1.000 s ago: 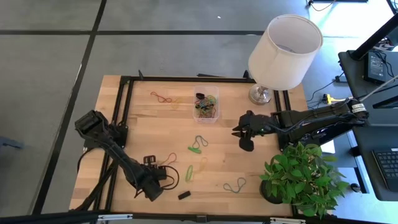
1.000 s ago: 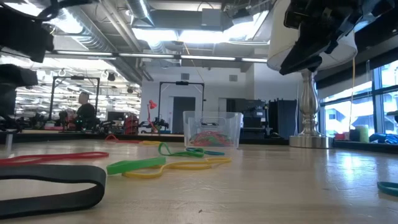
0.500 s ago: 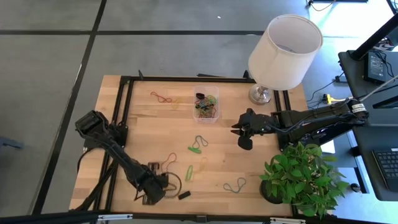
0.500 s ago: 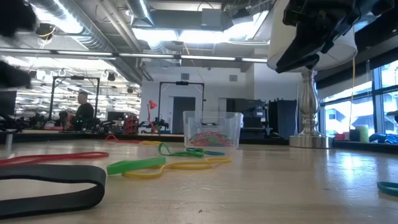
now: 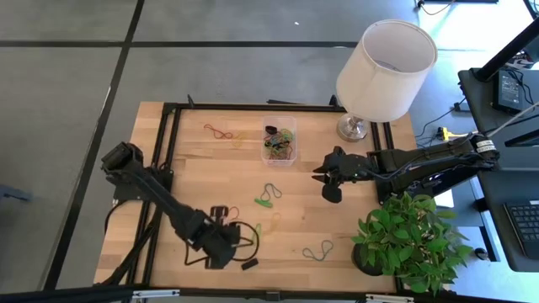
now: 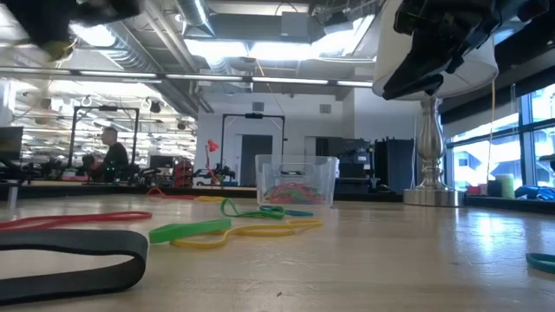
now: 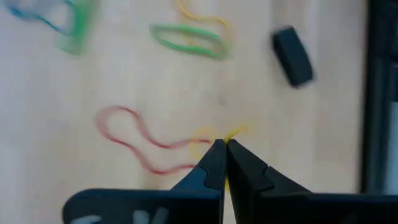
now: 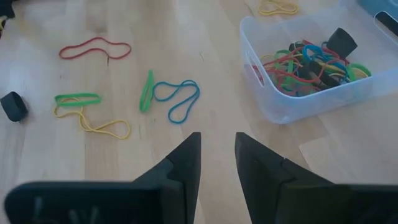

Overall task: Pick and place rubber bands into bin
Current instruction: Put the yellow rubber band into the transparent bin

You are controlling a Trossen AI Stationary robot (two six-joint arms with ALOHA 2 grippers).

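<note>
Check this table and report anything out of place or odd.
Nothing odd: a wide black band lies inside the bin among the collected rubber bands. A similar black band sits loose on the table. Loose bands lying about are expected. Nothing looks spilled or damaged.

The left gripper (image 5: 221,246) is sitting over loose rubber bands (image 5: 268,195) at the table's (image 5: 194,168) near edge; the bin (image 5: 279,141) is lying beyond it, beside the right gripper (image 5: 330,175).
</note>
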